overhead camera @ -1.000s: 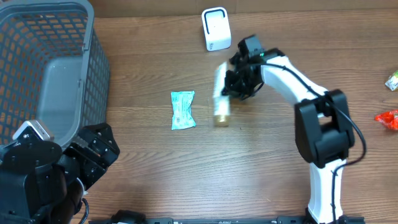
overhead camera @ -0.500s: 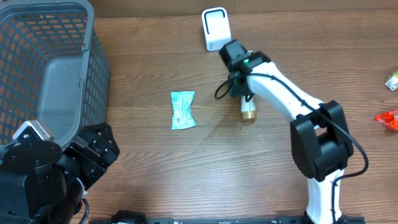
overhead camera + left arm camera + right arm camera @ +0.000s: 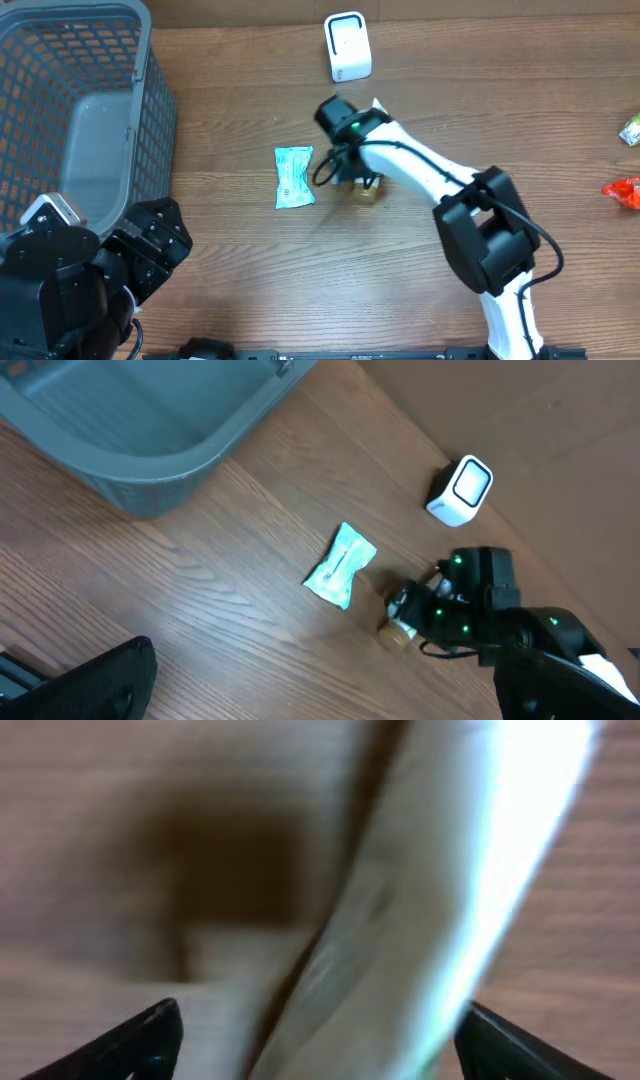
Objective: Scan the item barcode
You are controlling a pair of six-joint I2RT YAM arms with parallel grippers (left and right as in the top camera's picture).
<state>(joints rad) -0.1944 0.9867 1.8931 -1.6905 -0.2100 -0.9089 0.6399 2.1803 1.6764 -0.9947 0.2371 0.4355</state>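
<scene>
The item is a pale bottle with a tan cap. It lies on the table under my right gripper, just right of a teal packet. Both its ends show past the gripper. In the right wrist view the bottle is a blurred cream shape between my right gripper's jaws, which stand wide apart. The white scanner stands at the back of the table, well behind the gripper. My left gripper rests open at the front left, holding nothing.
A grey mesh basket fills the left back corner. At the right edge lie a red packet and a small green packet. My right arm stretches across the table's middle.
My right gripper turned and moved slightly towards the front. Its jaws have gone from shut to wide apart. The left arm has not moved.
</scene>
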